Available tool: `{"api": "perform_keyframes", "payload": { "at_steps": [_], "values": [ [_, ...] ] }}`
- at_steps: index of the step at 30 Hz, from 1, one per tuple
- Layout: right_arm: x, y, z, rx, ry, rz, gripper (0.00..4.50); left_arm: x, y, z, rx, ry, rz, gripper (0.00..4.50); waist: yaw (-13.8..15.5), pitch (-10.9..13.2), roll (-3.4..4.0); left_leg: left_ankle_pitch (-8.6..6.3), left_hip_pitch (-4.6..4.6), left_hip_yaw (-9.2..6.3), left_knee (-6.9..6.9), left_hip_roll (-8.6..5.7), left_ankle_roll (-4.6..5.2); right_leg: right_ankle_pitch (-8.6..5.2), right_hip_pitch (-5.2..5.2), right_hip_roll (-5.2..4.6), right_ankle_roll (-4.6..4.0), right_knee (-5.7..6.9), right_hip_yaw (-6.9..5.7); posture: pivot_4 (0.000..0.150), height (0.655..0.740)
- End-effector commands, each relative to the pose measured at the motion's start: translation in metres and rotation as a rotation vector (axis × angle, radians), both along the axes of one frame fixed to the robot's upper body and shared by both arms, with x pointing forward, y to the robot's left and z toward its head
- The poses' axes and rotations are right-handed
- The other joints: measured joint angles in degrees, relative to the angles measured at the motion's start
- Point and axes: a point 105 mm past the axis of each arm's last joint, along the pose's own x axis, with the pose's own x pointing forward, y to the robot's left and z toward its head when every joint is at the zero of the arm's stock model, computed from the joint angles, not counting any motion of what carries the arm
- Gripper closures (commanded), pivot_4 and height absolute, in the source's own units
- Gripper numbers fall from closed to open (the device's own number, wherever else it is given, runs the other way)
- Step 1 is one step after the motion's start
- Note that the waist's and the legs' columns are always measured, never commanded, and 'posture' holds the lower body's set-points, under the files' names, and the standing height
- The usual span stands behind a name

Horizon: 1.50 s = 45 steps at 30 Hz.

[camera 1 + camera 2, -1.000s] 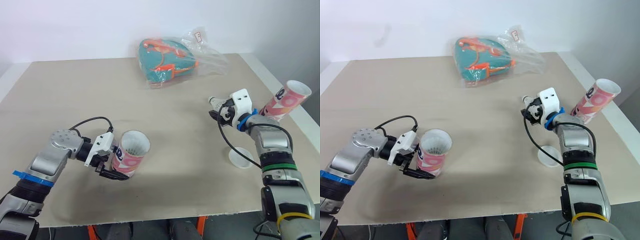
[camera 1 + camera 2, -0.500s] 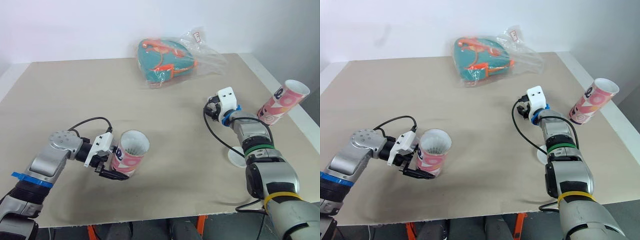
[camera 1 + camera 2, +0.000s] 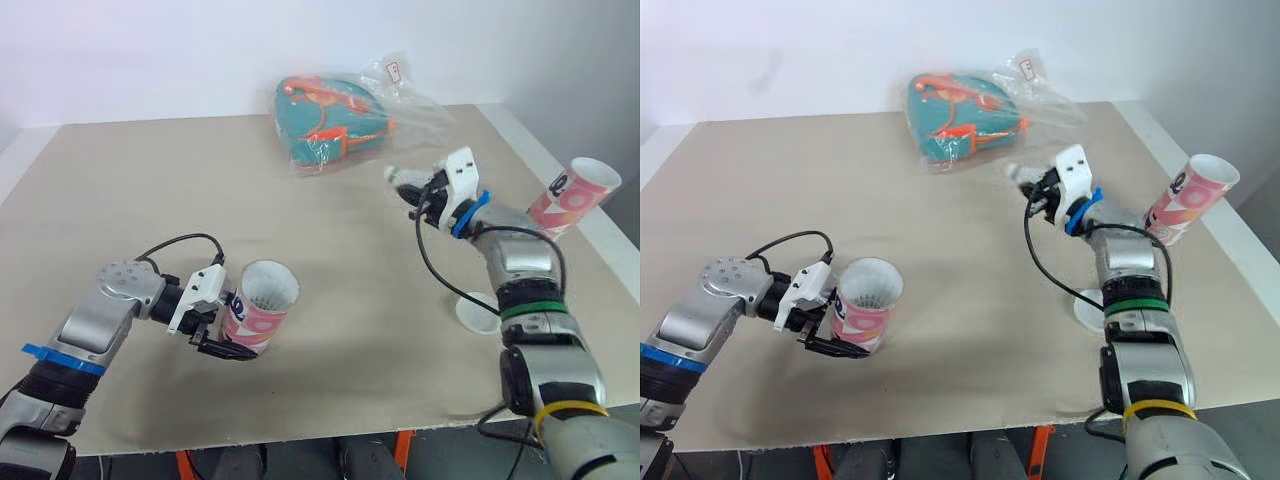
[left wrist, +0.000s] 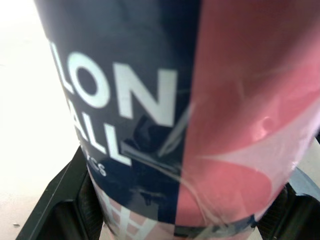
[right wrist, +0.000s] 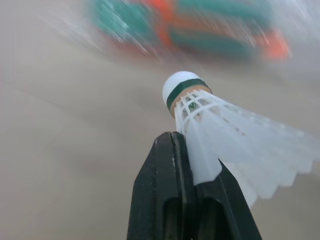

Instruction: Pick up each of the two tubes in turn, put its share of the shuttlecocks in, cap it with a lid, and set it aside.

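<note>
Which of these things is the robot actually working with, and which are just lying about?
For the job:
- the tube held in the left gripper
- the second tube at the right edge of the table
- the shuttlecock held in the right gripper
- the white lid near the right arm

Just lying about:
- the teal and orange item in clear plastic wrap, at the far side

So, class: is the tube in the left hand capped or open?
Open: the tube shows its white inside through an uncovered rim.

Glossy printed tube, likely cardboard; white feather shuttlecock; crinkly clear plastic bag; matt table.
</note>
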Motion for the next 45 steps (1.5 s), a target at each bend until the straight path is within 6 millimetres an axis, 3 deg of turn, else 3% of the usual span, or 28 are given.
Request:
{"api": "perform_keyframes", "payload": {
  "at_steps": [1, 6, 9, 13, 16, 22, 25, 31, 32, 36, 42, 45],
  "values": [
    [-0.104, 0.061, 0.034, -0.179, -0.138, 0.605, 4.41, 0.001, 0.003, -0.003, 0.024, 0.000, 0.009, 1.06, 0.49, 0.01, 0.03, -0.01, -0.02, -0.04, -0.03, 0.00, 0.01, -0.03, -0.01, 0.00, -0.02, -0.01, -0.03, 0.150, 0.7400],
    [-0.146, 0.086, 0.058, -0.233, -0.188, 0.845, 4.41, 0.002, 0.002, -0.003, 0.025, 0.003, 0.001, 1.06, 0.60, 0.02, 0.02, -0.03, 0.07, -0.02, 0.12, 0.05, 0.03, -0.13, 0.04, 0.04, 0.25, 0.01, -0.06, 0.150, 0.7400],
    [-0.154, 0.097, 0.060, -0.312, -0.218, 0.930, 4.41, 0.003, 0.002, -0.004, 0.026, 0.003, -0.001, 1.06, 0.61, 0.00, -0.02, 0.12, 0.07, 0.01, 0.21, 0.06, -0.03, -0.05, 0.04, 0.03, 0.10, 0.00, -0.05, 0.150, 0.7400],
    [-0.155, 0.110, 0.050, -0.445, -0.224, 1.010, 4.41, 0.001, 0.002, -0.005, 0.024, 0.003, 0.000, 1.06, 0.67, -0.01, -0.04, 0.13, 0.06, 0.05, 0.24, 0.10, -0.04, 0.02, 0.01, 0.05, 0.18, 0.01, -0.04, 0.150, 0.7400],
    [-0.141, 0.120, 0.033, -0.562, -0.231, 0.987, 4.41, 0.001, 0.003, -0.005, 0.023, 0.004, 0.004, 1.06, 0.71, -0.01, -0.04, 0.13, 0.05, 0.06, 0.15, 0.10, -0.04, -0.04, -0.03, 0.06, 0.22, 0.01, -0.04, 0.150, 0.7400],
    [-0.135, 0.131, 0.028, -0.623, -0.232, 1.029, 4.41, 0.002, 0.003, -0.005, 0.023, 0.007, 0.009, 1.06, 0.76, -0.01, -0.04, 0.13, 0.00, 0.04, 0.08, 0.10, -0.05, -0.07, -0.06, 0.06, 0.19, 0.01, -0.04, 0.150, 0.7400],
    [-0.139, 0.133, 0.031, -0.609, -0.178, 1.084, 3.44, 0.002, 0.003, -0.005, 0.025, 0.005, 0.009, 1.06, 0.76, -0.01, -0.04, 0.12, 0.02, 0.02, 0.08, 0.10, -0.05, -0.07, -0.05, 0.07, 0.19, 0.01, -0.06, 0.150, 0.7400],
    [-0.149, 0.131, 0.051, -0.509, -0.164, 1.154, 0.35, 0.002, 0.002, -0.003, 0.018, 0.004, 0.006, 1.06, 0.75, -0.01, -0.04, 0.13, 0.02, 0.01, 0.10, 0.11, -0.05, -0.06, -0.05, 0.07, 0.17, 0.03, -0.07, 0.150, 0.7400],
    [-0.150, 0.130, 0.053, -0.494, -0.164, 1.159, 0.05, 0.002, 0.002, -0.003, 0.019, 0.003, 0.005, 1.06, 0.76, -0.01, -0.04, 0.13, 0.02, 0.01, 0.09, 0.11, -0.05, -0.06, -0.05, 0.07, 0.16, 0.03, -0.06, 0.150, 0.7400],
    [-0.150, 0.123, 0.063, -0.437, -0.141, 1.137, 0.05, 0.003, 0.000, -0.002, 0.013, 0.002, -0.002, 1.06, 0.76, 0.00, -0.03, 0.12, 0.02, 0.00, 0.08, 0.11, -0.05, -0.07, -0.05, 0.07, 0.16, 0.03, -0.07, 0.150, 0.7400],
    [-0.124, 0.119, 0.066, -0.310, -0.063, 0.936, 0.05, 0.004, -0.004, 0.004, 0.046, -0.013, -0.051, 1.06, 0.79, 0.00, -0.04, 0.13, 0.02, 0.00, 0.09, 0.11, -0.05, -0.07, -0.05, 0.07, 0.17, 0.03, -0.08, 0.150, 0.7400],
    [-0.134, 0.116, 0.044, -0.398, -0.027, 0.972, 0.95, 0.010, -0.004, 0.011, 0.053, -0.022, -0.058, 1.06, 0.90, -0.01, -0.07, 0.13, 0.00, -0.01, 0.09, 0.09, -0.05, -0.07, -0.05, 0.07, 0.16, 0.02, -0.08, 0.150, 0.7400]
  ]
}}
